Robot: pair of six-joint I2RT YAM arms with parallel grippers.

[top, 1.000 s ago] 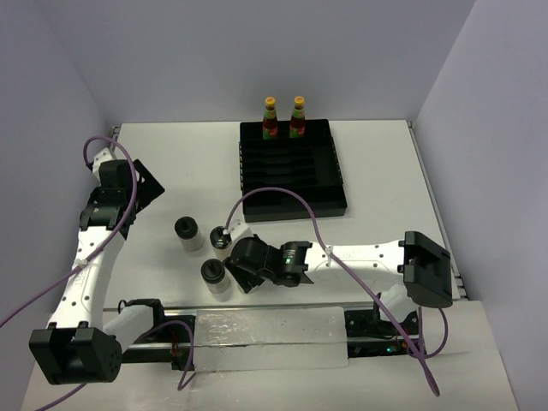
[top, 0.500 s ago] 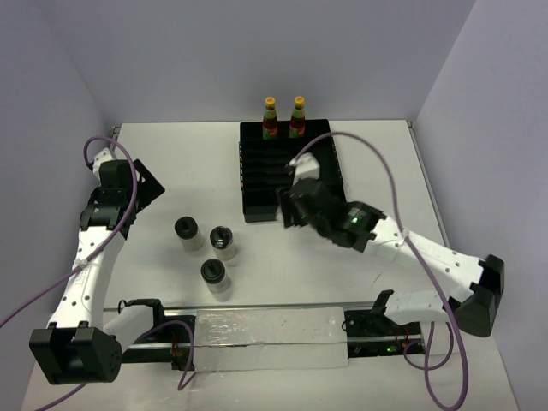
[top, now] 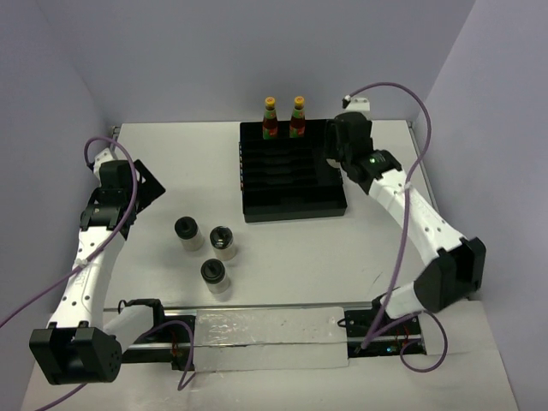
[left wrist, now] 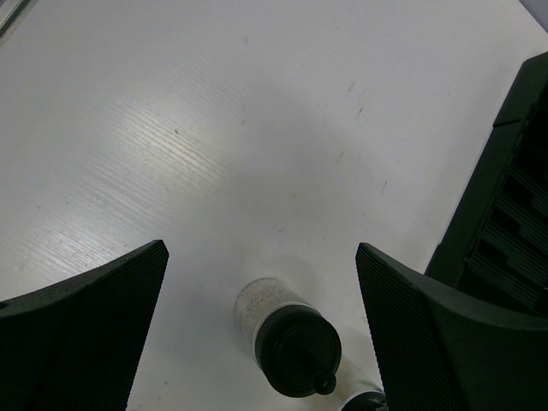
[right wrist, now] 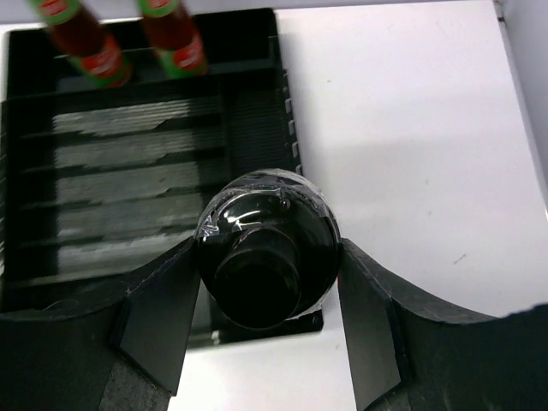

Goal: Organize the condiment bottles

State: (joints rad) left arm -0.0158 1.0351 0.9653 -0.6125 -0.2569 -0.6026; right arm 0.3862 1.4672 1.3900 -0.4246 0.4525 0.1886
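Note:
My right gripper (right wrist: 267,267) is shut on a squat clear jar with a black lid (right wrist: 265,224). It holds the jar above the right side of the black slotted tray (right wrist: 128,171). In the top view that gripper (top: 341,147) hangs over the tray's far right corner (top: 336,199). Two slim sauce bottles (top: 270,116) (top: 298,116) stand at the tray's back edge. Three more jars (top: 187,229) (top: 222,240) (top: 213,275) stand on the table left of the tray. My left gripper (left wrist: 261,250) is open above the table, short of one jar (left wrist: 289,332).
The white table (top: 377,248) is walled at the back and on both sides. A metal rail (top: 274,330) runs along the near edge between the arm bases. Purple cables (top: 402,94) loop above the right arm. The tray's edge (left wrist: 514,214) shows at the right of the left wrist view.
My right arm has swung from beside the three jars at the front left, across the tray, to its far right corner, with the jar in its jaws. The left arm has not moved.

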